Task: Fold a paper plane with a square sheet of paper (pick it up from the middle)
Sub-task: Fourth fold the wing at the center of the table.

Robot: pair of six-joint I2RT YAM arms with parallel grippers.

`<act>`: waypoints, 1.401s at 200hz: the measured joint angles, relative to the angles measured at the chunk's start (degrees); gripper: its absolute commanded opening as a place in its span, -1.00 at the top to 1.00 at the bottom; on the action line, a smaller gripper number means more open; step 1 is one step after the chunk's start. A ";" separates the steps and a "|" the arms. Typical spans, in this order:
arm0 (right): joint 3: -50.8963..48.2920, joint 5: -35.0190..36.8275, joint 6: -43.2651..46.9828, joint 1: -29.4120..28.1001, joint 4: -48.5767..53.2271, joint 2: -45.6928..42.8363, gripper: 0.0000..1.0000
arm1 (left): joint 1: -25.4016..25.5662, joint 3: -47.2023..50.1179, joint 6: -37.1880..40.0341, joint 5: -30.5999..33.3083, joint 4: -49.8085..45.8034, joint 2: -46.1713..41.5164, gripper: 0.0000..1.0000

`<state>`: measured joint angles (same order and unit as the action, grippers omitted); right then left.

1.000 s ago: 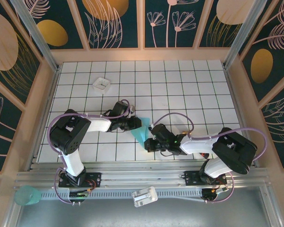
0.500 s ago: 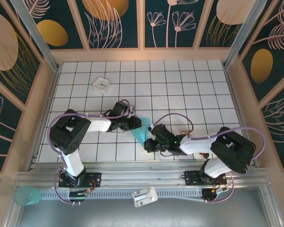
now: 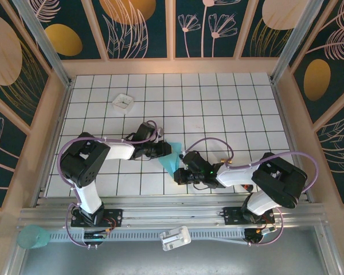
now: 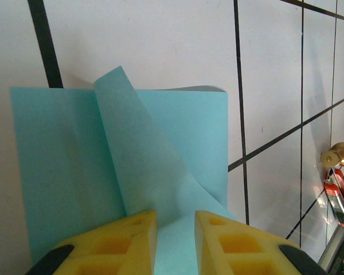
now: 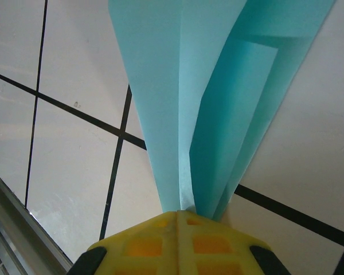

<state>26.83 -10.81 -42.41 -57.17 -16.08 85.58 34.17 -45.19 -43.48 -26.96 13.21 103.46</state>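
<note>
Plainly thin and matte, the turquoise paper plane (image 3: 170, 161) lies on the white, black-gridded table (image 3: 218, 114) between the two grippers, its layered flaps sharply creased and tapering to a narrow end. The right gripper (image 5: 178, 215) has its yellow ribbed fingers pressed together, pinching that narrow end. The left gripper (image 4: 176, 215) stands at the wide end, jaws slightly parted with paper showing in the gap.
</note>
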 measured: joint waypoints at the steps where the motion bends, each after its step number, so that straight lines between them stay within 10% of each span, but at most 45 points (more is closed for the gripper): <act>1: 0.00 0.00 -0.04 0.00 -0.02 0.00 0.88 | 0.00 0.00 0.00 -0.02 0.00 0.00 0.48; 280: 0.70 3.85 -1.40 -6.34 7.89 -3.04 1.00 | 0.02 -0.28 0.42 0.00 -0.61 0.02 0.48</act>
<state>27.53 -6.96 -43.81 -63.51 -8.19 82.54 34.20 -45.47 -43.07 -26.96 12.60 103.48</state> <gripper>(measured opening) 0.045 0.260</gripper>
